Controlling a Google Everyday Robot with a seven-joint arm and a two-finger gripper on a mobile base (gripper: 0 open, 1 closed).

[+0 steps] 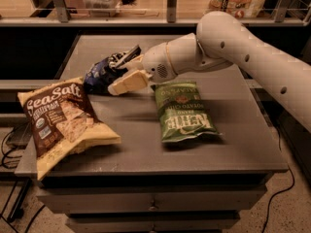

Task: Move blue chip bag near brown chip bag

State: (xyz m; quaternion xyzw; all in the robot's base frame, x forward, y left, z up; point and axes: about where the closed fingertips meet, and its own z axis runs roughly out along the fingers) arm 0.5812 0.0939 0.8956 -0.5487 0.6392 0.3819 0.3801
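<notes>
Grey drawer-cabinet worktop (136, 130) under dim warm light; metal shelf rail (146, 22) behind it, speckled floor (291, 212) below. Gripper (115, 74) over its far left, releasing the blue chip bag (96, 74).

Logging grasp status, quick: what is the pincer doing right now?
The pincer: opening at the blue chip bag, releasing it just beyond the top edge of the brown chip bag.

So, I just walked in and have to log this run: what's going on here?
The robot's gripper is releasing the blue chip bag at the rear left of the table, just behind the brown chip bag lying at the front left. A green Kettle bag lies flat to the right, apart from both.
</notes>
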